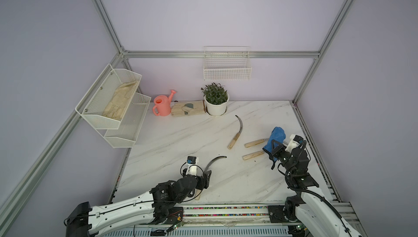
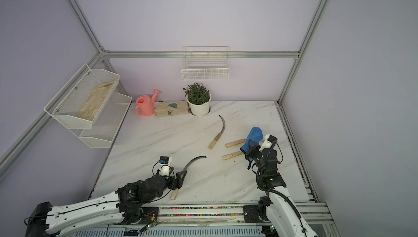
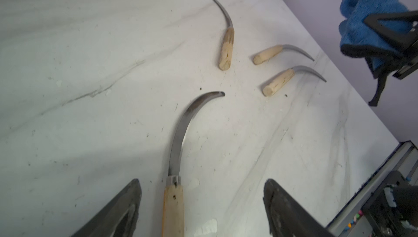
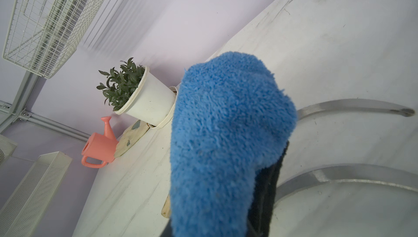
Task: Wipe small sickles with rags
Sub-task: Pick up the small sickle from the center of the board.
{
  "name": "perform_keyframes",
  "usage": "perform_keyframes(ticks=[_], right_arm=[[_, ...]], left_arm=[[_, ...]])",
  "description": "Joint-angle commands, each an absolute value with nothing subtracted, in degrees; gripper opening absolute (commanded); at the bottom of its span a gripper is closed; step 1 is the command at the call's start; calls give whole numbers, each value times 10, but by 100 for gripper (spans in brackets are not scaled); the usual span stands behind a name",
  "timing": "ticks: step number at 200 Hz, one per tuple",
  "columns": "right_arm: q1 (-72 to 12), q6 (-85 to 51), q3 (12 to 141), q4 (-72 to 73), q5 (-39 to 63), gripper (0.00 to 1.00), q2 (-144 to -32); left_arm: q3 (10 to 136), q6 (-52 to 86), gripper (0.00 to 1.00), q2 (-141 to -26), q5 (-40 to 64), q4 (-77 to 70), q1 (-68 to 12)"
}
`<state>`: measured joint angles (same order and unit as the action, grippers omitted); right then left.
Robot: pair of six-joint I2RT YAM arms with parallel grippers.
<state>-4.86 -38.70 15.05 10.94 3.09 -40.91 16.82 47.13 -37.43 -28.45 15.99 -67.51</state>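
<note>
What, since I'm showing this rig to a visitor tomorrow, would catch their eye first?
The fluffy blue rag, clamped in the right gripper over the table's right side, stands out most. Next are the sickles on the marble: the nearest sickle lies below the open jaws of the left gripper, and two other sickles lie beside the rag, with a third farther back. The pink watering can brightens the back wall.

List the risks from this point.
1. The left gripper stands open above the handle of the nearest sickle, and the handle lies closer to one finger. Closing on it could twist the sickle and swing its blade.
2. The blue rag in the right gripper hangs over two other sickles. Lowering it may snag a blade tip or drag them.
</note>
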Motion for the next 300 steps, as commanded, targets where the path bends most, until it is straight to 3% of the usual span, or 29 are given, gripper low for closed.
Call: perform_keyframes(ticks=[1, 43, 77, 104, 146, 186, 300], right_arm=[[-47, -390, 146, 151, 42, 0, -410], [-47, -407, 119, 150, 55, 0, -390], [-46, -412, 108, 127, 53, 0, -362], [-46, -413, 107, 102, 49, 0, -334], [-46, -410, 116, 86, 53, 0, -326], [-46, -412, 116, 95, 58, 0, -342], [-47, -417, 112, 95, 66, 0, -342]], left_arm=[[162, 582, 81, -374, -268, 281, -706], [206, 631, 73, -444, -243, 371, -758], [239, 652, 73, -532, -246, 374, -804], [267, 666, 67, -586, -264, 393, -821], [257, 681, 54, -575, -263, 395, -826], [257, 686, 53, -570, -242, 397, -831], [250, 732, 35, -580, -225, 437, -838]])
